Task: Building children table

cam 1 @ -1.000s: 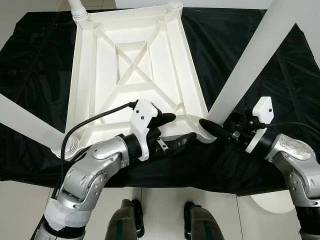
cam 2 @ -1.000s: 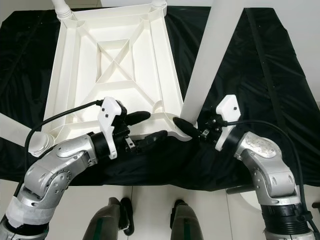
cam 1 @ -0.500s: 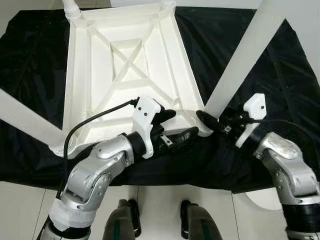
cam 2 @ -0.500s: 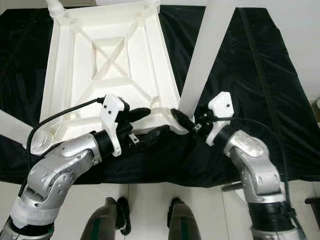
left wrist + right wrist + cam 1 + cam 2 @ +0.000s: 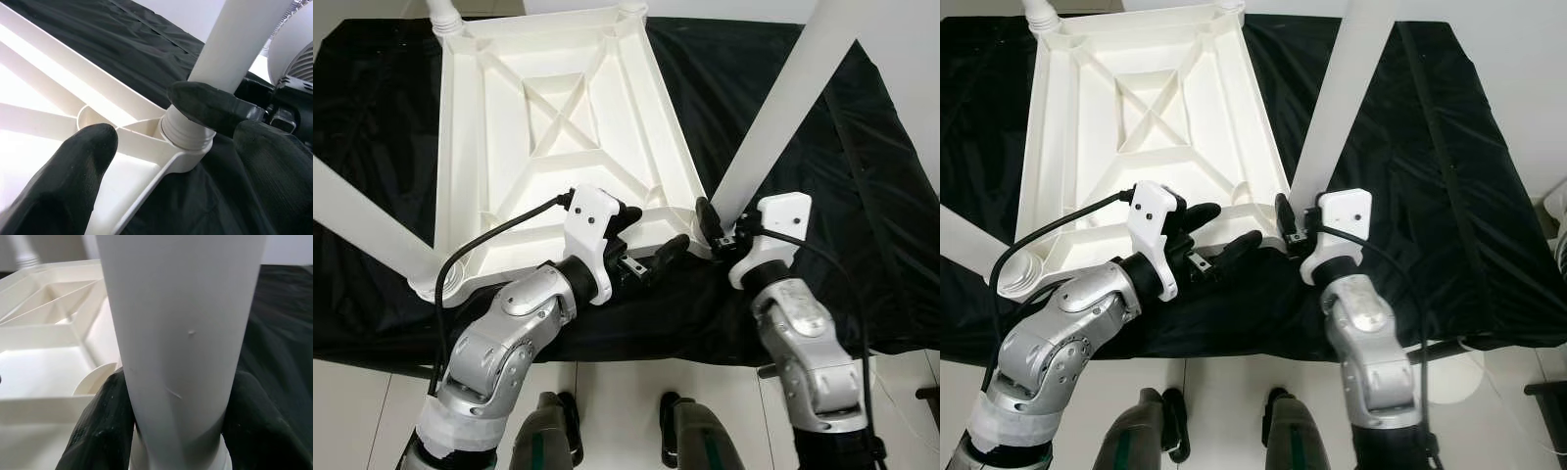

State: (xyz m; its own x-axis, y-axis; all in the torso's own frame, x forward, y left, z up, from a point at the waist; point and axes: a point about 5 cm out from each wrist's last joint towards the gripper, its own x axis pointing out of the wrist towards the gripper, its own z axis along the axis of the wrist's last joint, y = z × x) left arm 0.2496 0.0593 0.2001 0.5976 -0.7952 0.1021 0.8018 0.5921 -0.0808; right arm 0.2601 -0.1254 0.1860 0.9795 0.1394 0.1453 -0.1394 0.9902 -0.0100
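Observation:
The white table top [image 5: 480, 147] lies upside down on a black cloth. A white leg [image 5: 773, 117] stands in the near right corner socket [image 5: 188, 134]. My right gripper [image 5: 710, 220] is shut on this leg just above the socket, one black finger on each side [image 5: 105, 421]. My left gripper [image 5: 648, 235] is open and straddles the near rim beside that corner. One of its fingers [image 5: 73, 161] rests inside the table top, the other [image 5: 274, 156] outside over the cloth. Another leg [image 5: 362, 220] sticks out of the near left corner.
Two more legs rise at the far corners [image 5: 442, 12] [image 5: 631, 8]. The black cloth [image 5: 862, 196] hangs over the near edge above a white floor and my feet [image 5: 548, 441]. A white fan [image 5: 293, 54] stands off to the right.
My right arm has swung in under the leg and its wrist has turned around the leg's base while staying shut on it. The left gripper stays at the rim. The camera has shifted.

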